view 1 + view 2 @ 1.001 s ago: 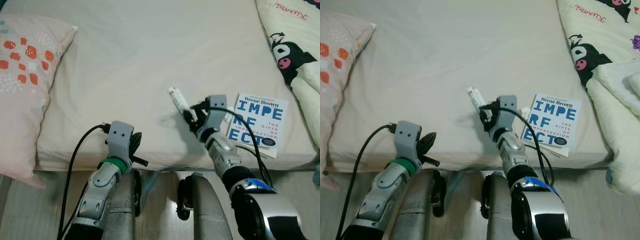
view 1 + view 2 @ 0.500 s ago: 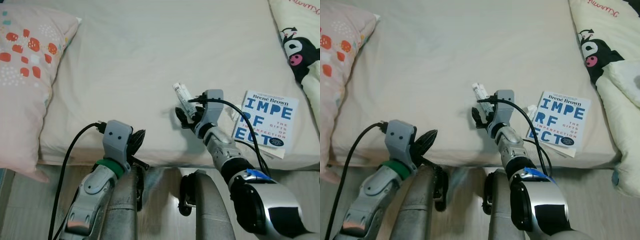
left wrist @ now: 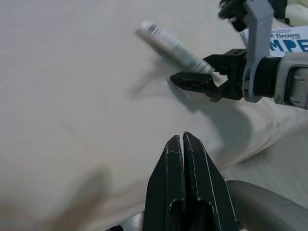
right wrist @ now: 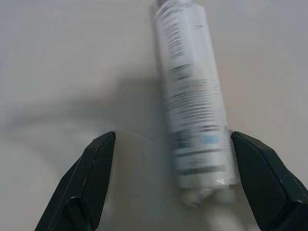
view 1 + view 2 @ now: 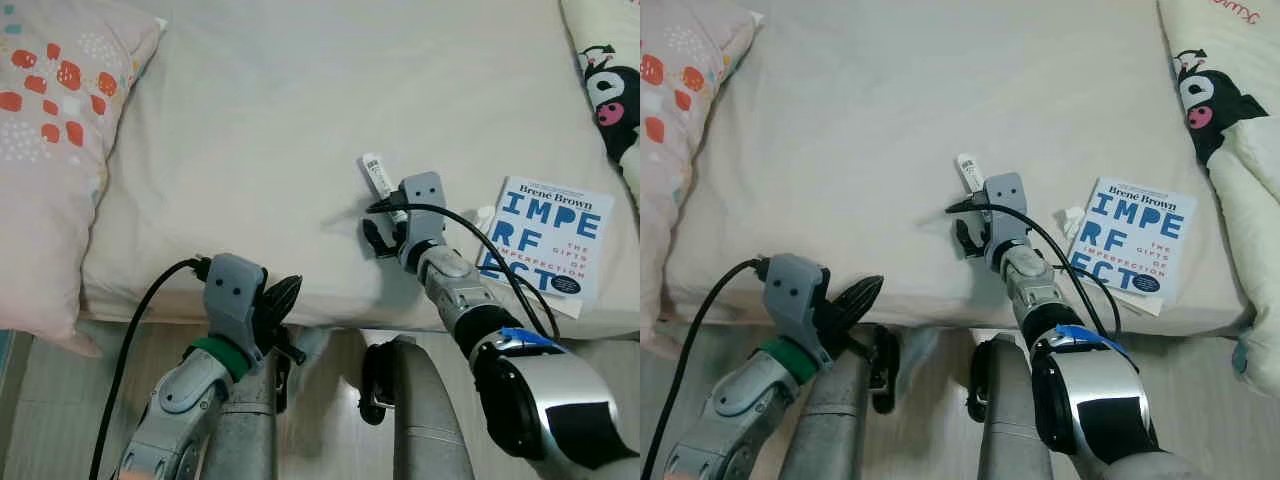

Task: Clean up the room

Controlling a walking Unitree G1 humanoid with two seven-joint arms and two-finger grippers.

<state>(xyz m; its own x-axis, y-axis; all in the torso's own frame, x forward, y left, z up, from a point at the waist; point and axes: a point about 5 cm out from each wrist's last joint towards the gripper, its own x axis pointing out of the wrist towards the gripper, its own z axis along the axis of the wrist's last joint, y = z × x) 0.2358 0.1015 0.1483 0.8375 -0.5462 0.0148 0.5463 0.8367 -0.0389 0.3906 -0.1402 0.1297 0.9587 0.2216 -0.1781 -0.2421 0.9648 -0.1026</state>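
Note:
A white tube [image 5: 378, 178] with printed text lies on the beige bed sheet [image 5: 270, 120]. My right gripper [image 5: 385, 226] rests on the sheet at the tube's near end and is open. In the right wrist view the end of the tube [image 4: 195, 110] lies between the two black fingers [image 4: 91, 183], closer to one of them. My left gripper [image 5: 283, 296] hangs at the bed's front edge, left of the tube, with its fingers [image 3: 183, 159] pressed together and holding nothing.
A blue-and-white book [image 5: 545, 240] lies right of the right arm, with a small white scrap [image 5: 487, 213] beside it. A pink patterned pillow [image 5: 50, 120] covers the bed's left side. A cartoon-print blanket [image 5: 612, 95] lies at the far right. Wood floor [image 5: 60, 400] runs below the bed edge.
The whole view has shifted. My right gripper has come down onto the sheet at the tube's near end. My left gripper has risen a little against the bed's front edge.

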